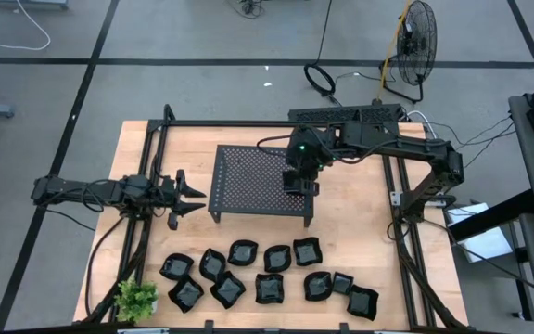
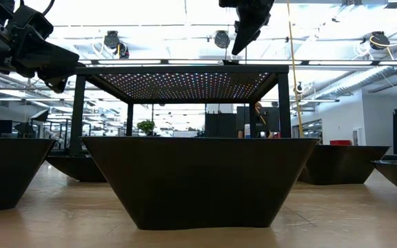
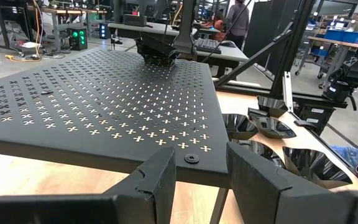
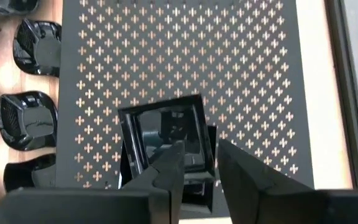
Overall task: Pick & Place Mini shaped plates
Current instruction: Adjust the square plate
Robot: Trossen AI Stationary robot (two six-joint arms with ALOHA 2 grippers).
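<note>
right hand (image 4: 199, 163) over right edge of large black perforated metal rack (image 1: 248, 176), fingers parted astride rim of glossy black square mini plate (image 4: 166, 134) sitting on another on rack, left hand (image 1: 191, 195) part open, empty, near worktop (image 1: 360, 218) left edge, remaining mini plates (image 1: 267, 274) along front edge

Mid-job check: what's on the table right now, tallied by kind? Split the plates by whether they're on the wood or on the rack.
Mini shaped plates on the wood: 11
Mini shaped plates on the rack: 2
Perforated rack: 1
Green plant: 1
Total: 15
</note>
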